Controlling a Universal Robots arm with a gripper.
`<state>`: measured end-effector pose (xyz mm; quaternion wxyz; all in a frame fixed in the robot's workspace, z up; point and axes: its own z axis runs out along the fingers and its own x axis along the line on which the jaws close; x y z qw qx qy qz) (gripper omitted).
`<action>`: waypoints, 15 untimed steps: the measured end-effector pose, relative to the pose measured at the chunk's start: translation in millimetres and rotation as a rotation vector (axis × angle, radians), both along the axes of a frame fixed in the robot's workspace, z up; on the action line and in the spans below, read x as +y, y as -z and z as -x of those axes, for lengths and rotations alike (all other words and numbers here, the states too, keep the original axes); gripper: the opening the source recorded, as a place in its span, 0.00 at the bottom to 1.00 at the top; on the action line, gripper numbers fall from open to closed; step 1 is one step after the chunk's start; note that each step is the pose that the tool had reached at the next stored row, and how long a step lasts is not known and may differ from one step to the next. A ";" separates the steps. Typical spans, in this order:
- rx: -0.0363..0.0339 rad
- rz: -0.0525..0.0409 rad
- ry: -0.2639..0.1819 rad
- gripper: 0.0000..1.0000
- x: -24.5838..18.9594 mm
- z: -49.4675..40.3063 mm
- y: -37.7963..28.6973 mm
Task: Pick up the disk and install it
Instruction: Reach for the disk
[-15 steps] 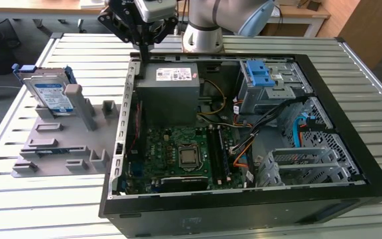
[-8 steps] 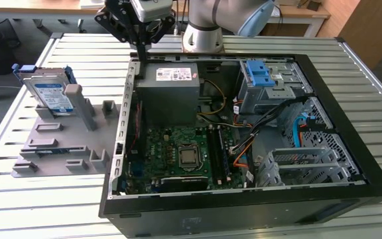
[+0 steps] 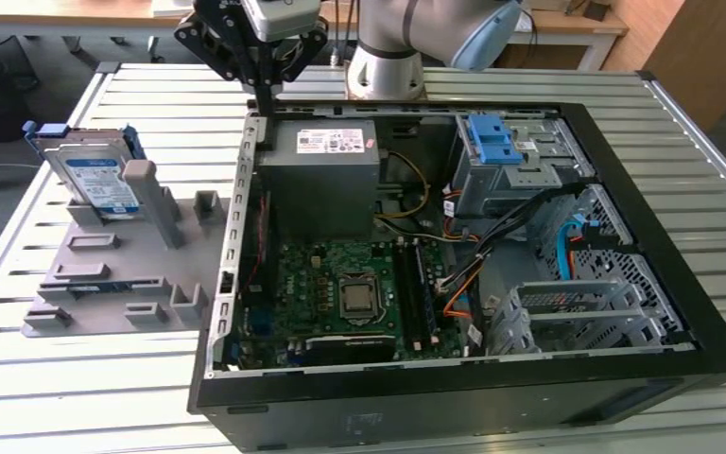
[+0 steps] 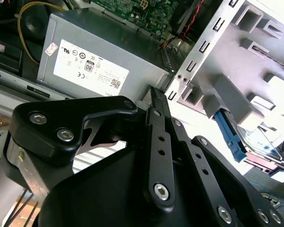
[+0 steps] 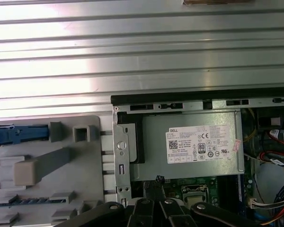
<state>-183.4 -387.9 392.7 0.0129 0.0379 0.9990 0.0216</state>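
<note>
- Your gripper (image 3: 266, 102) hangs over the far corner of the open computer case (image 3: 439, 383), on the exterior view's left side of it. It is clenched: the jaws are pressed together with nothing between them.
- In both wrist views you see the closed tips (image 4: 155, 92) (image 5: 158, 180) just beside the edge of the grey power supply (image 4: 94, 56) (image 5: 194, 142).
- The disk (image 3: 95, 180) is not in your grip. It stands on edge in the grey holder (image 3: 111, 274) on the slatted metal table (image 3: 111, 378), at the exterior view's left, well apart from the gripper.
- Its label faces out, and the blue bracket frames it.
- The second wrist view catches the disk (image 4: 262, 142) past the holder's grey blocks (image 4: 236, 94).
- Inside the case, the drive cage (image 3: 514, 175) sits at the exterior view's right, with a blue latch (image 3: 495, 142) on top.
</note>
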 end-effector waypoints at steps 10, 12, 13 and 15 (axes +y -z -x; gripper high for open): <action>0.0000 0.0000 0.000 0.11 0.3 2.7 0.1; 0.0000 0.0000 0.000 0.11 0.3 2.8 0.1; 0.0000 0.0000 0.000 0.11 0.3 2.8 0.1; 0.0000 0.0000 0.000 0.11 0.3 2.9 0.1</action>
